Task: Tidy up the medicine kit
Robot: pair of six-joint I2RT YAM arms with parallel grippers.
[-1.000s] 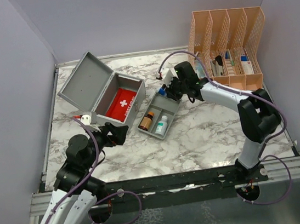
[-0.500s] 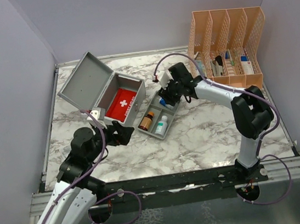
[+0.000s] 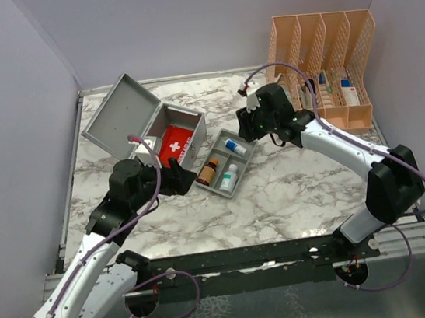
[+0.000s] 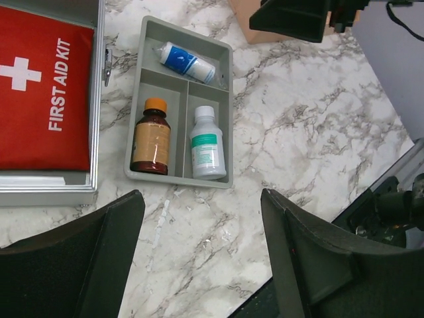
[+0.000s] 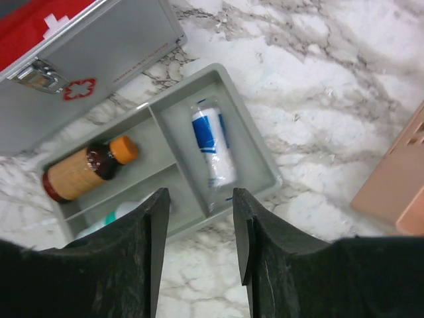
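1. Since a second ago, the right gripper has lifted off the far end of the tray and drawn back, leaving a blue-and-white packet lying there. The left gripper has reached forward to hover just short of the tray's near end.
2. Both grippers are released, their fingers apart with nothing between them.
3. The medicine kit stands open just beside the tray's long side, its lid tilted back and a red pouch lying inside. The tray itself sits out on the table.
4. Likely risk: if the left gripper takes the tray by one thin wall, the tray could tip. The amber bottle and the white bottle lie loose on their sides and would roll or spill out.
5. Likely risk: the pouch fills the floor of the kit, so a tray lowered onto it may sit crooked and keep the lid from closing.
6. Likely risk: both arms are converging on the tray, one at each end, and could knock each other.
7. Edges and room:
   - The kit's metal rim lies close along one long side of the tray, leaving little finger room there.
   - The opposite long side and the near end face bare table.
   - The peach organizer stands well beyond the tray's far end.
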